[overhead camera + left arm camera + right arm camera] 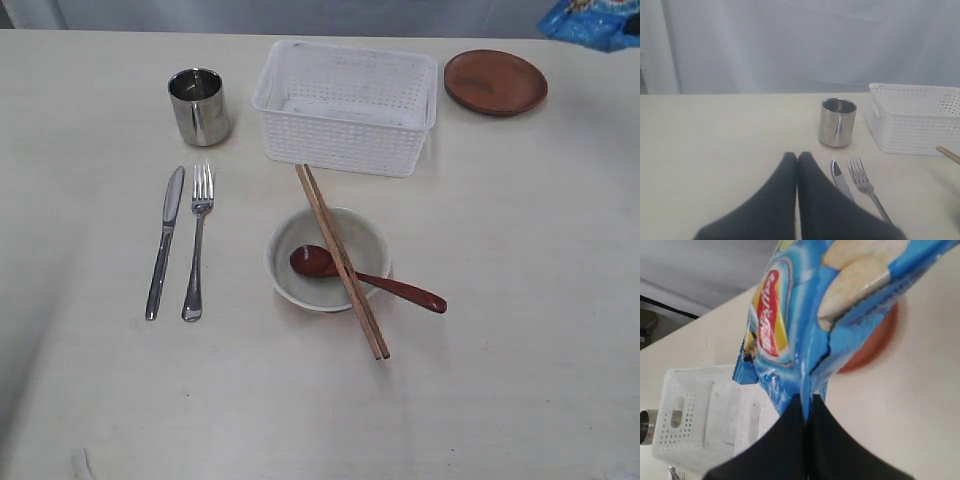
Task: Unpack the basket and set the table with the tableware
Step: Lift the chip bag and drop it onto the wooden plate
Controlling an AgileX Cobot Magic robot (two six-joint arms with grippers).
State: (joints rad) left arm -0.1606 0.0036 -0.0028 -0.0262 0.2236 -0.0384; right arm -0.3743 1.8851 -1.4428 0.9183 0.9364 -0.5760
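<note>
Pale table [520, 300] ran wide under everything, with a grey-white curtain [790, 45] hanging behind it. I took the basket [345, 105] as my mark; it stood upright toward the far side. Left of the basket stood the cup [198, 105], upright and apart from it. Right of the basket lay the plate [495, 82], also apart. Just in front of the basket sat the bowl [300, 290], not touching it. The chopsticks [340, 260] lay side by side across the bowl's rim, their far ends close to the basket's near wall and their near ends out past the bowl. The spoon [400, 290] had its head inside the bowl under the chopsticks, with its handle leaning over the rim, away from the basket and to the right. In front of the basket and to its left, the knife [165, 240] and fork [197, 245] lay parallel, the knife farther from the basket.

My left gripper [797, 157] was closed, jaws pressed together on nothing, left of the basket and well away from the knife's tip. My right gripper [807, 402] was clamped on an edge of the bag [805, 305], right of the basket and out past the plate
</note>
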